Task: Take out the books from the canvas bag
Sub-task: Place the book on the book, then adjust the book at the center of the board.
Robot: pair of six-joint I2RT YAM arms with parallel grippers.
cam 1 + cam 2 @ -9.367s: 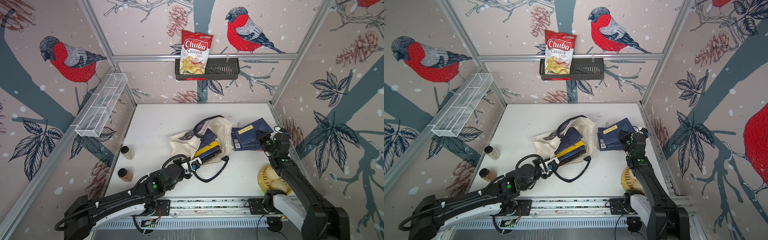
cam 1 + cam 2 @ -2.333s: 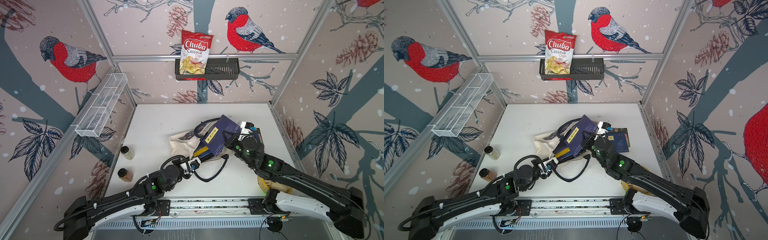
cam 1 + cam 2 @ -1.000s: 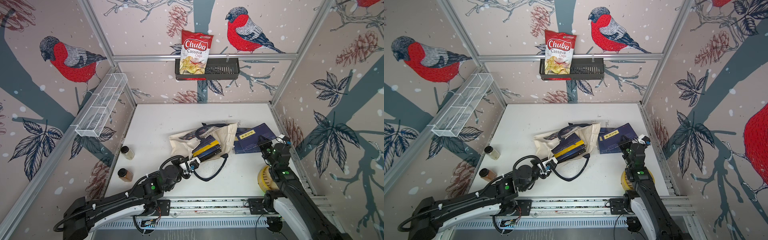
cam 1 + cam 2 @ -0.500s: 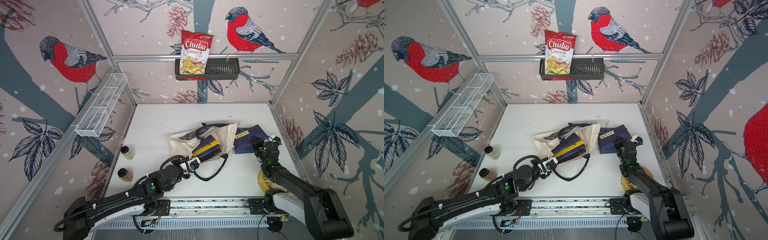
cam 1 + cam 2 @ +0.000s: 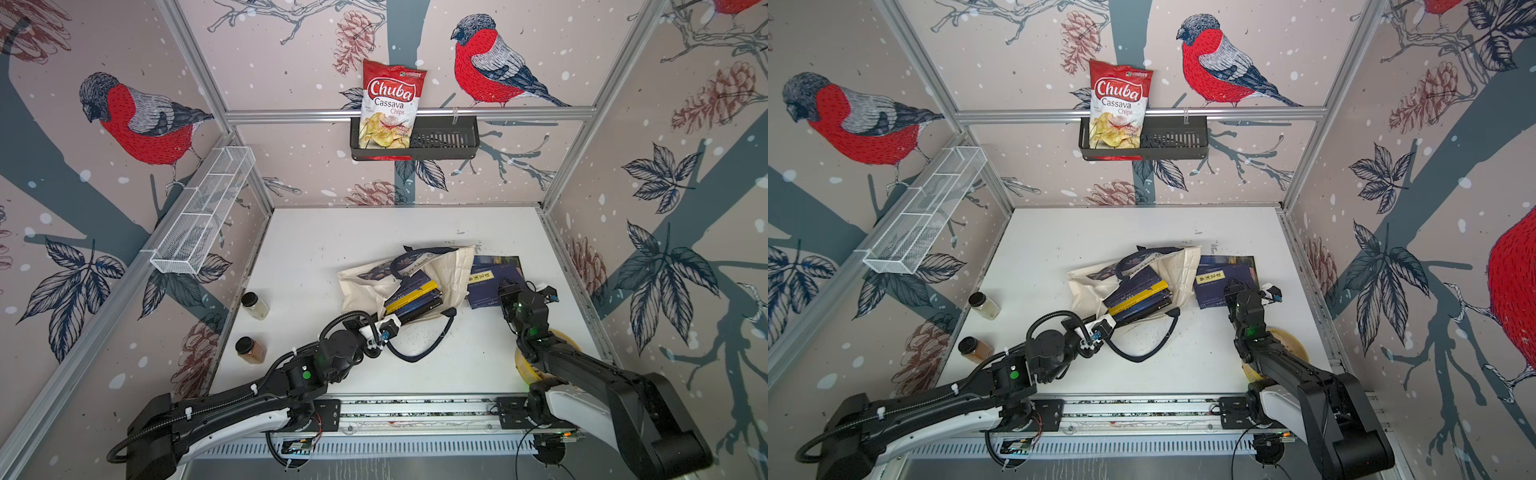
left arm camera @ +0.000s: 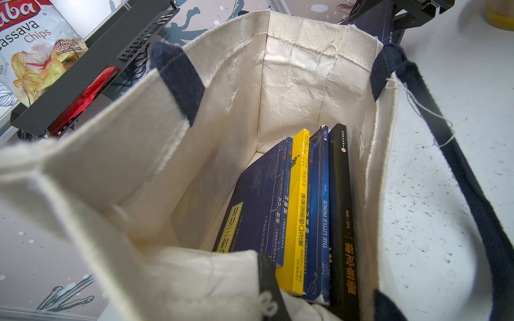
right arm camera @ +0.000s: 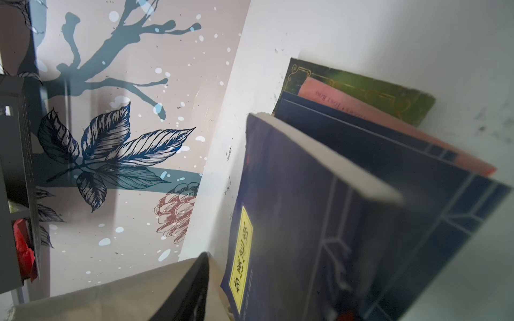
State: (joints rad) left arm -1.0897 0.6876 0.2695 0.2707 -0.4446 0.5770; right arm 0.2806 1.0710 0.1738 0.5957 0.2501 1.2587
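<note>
Firmly closed, the left gripper (image 5: 392, 323) pinches the rim of the canvas bag (image 5: 361, 286), which lies on its side on the counter (image 5: 332, 241) with several books (image 6: 306, 211) inside. The right gripper (image 5: 508, 287) is open. It is at the near edge of a stack of books (image 5: 492, 274) just beside the bag.

Canvas bag (image 6: 294, 80), cream with navy handles, was viewed through its open mouth. Books (image 6: 303, 211) were ranged inside: navy, yellow, blue and black spines.
</note>
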